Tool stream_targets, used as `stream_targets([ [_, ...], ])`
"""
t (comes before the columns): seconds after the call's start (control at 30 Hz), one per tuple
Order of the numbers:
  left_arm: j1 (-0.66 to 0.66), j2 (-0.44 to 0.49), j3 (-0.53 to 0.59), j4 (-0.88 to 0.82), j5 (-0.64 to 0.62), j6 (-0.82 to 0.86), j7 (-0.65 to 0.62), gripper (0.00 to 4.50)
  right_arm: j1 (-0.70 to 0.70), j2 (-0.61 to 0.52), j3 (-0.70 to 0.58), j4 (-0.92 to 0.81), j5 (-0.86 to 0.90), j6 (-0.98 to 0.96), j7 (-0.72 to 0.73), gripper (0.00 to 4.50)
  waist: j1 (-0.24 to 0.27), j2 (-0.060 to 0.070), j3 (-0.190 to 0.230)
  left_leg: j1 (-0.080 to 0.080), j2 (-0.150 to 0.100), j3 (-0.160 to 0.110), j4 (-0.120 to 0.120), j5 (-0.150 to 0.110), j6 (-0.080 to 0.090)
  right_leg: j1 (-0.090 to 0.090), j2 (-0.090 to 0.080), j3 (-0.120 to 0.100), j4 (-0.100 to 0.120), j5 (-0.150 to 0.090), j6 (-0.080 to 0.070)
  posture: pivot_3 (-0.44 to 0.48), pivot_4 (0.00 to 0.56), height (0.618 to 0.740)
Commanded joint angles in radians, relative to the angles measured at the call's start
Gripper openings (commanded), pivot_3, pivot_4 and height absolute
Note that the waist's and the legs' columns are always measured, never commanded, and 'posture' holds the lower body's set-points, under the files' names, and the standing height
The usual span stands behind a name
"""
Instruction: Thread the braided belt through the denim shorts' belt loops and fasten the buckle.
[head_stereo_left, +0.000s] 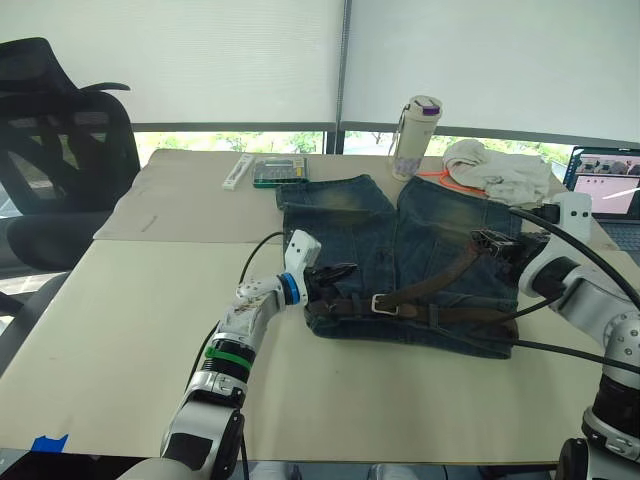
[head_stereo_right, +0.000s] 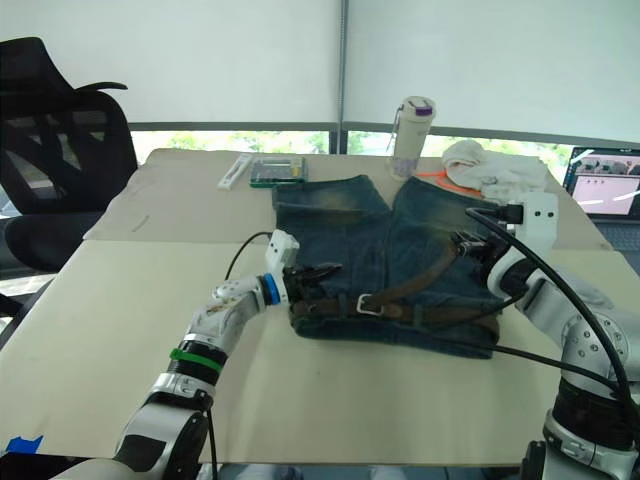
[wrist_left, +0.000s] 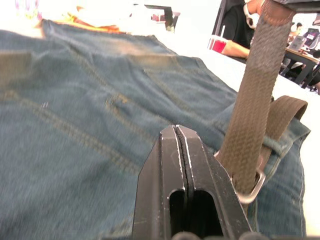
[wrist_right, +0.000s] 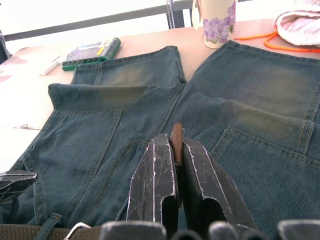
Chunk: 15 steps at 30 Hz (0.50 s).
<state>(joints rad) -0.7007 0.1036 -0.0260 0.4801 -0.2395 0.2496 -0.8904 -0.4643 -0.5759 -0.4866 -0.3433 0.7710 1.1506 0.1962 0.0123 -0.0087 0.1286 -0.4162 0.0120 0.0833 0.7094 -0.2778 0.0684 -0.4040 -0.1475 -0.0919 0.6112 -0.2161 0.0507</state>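
Denim shorts (head_stereo_left: 420, 250) lay flat a little right of the table's (head_stereo_left: 120, 340) middle, waistband toward the front edge; the braided belt (head_stereo_left: 440, 283) ran along it, its free end rising diagonally toward the far right. The right gripper (wrist_right: 176, 150) was clamped on that end. The left gripper (wrist_left: 181, 145), jaws together and empty, sat at the waistband's left corner. Risk: pulling could drag the belt from the belt loops (head_stereo_left: 434, 313) or shift the buckle (head_stereo_left: 385, 304).
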Motion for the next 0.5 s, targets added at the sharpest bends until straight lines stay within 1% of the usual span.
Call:
stream_targets([
  [0.03,-0.012,0.000,-0.045,-0.089,0.018,-0.048,0.000,0.02,-0.059,0.067,-0.036,-0.037,0.071,-0.007,-0.044,0.00,-0.001,0.000,0.001,0.000,0.000,0.000,0.000,0.000,0.000,0.000,0.000,0.000,0.000,0.000,0.000,0.000,0.150,0.737],
  [0.17,-0.018,-0.016,-0.076,-0.133,0.041,-0.101,0.035,0.02,-0.105,0.179,-0.075,-0.039,0.162,0.022,-0.139,0.00,-0.001,0.001,0.001,0.000,0.000,0.000,-0.001,0.001,-0.001,-0.001,0.000,0.000,0.001,0.000,0.000,0.000,0.150,0.737],
  [0.2,-0.016,-0.034,-0.075,-0.165,0.021,-0.095,0.042,0.27,-0.124,0.234,-0.097,-0.031,0.210,0.024,-0.193,0.00,0.001,0.001,0.001,0.000,0.000,0.000,-0.001,0.001,-0.002,-0.001,0.001,0.000,0.001,0.000,0.000,0.000,0.150,0.737],
  [0.27,-0.005,-0.060,-0.079,-0.217,0.000,-0.090,0.053,0.79,-0.147,0.304,-0.122,-0.023,0.283,0.024,-0.273,0.00,0.000,0.002,0.002,0.000,0.000,0.001,-0.001,0.001,-0.002,-0.001,0.001,0.000,0.001,0.000,0.000,0.000,0.150,0.737],
  [0.37,0.019,-0.104,-0.103,-0.258,0.069,-0.157,0.164,1.78,-0.170,0.402,-0.141,-0.017,0.393,-0.005,-0.414,0.00,0.001,0.002,0.002,0.000,0.000,0.000,-0.001,0.001,-0.002,0.000,0.000,0.000,0.001,0.000,0.000,0.000,0.150,0.737],
  [0.43,0.043,-0.127,-0.120,-0.291,0.074,-0.180,0.188,2.45,-0.173,0.443,-0.135,-0.019,0.445,-0.025,-0.485,0.00,0.000,0.002,0.002,0.000,0.000,0.000,-0.001,0.001,-0.002,0.000,0.000,0.000,0.001,0.000,0.000,0.000,0.150,0.737],
  [0.5,0.063,-0.137,-0.134,-0.318,0.068,-0.195,0.188,3.14,-0.169,0.452,-0.121,-0.021,0.482,-0.040,-0.532,0.00,0.000,0.002,0.002,0.000,0.000,0.001,-0.001,0.001,-0.002,0.000,0.000,0.000,0.001,0.000,0.000,0.000,0.150,0.737],
])
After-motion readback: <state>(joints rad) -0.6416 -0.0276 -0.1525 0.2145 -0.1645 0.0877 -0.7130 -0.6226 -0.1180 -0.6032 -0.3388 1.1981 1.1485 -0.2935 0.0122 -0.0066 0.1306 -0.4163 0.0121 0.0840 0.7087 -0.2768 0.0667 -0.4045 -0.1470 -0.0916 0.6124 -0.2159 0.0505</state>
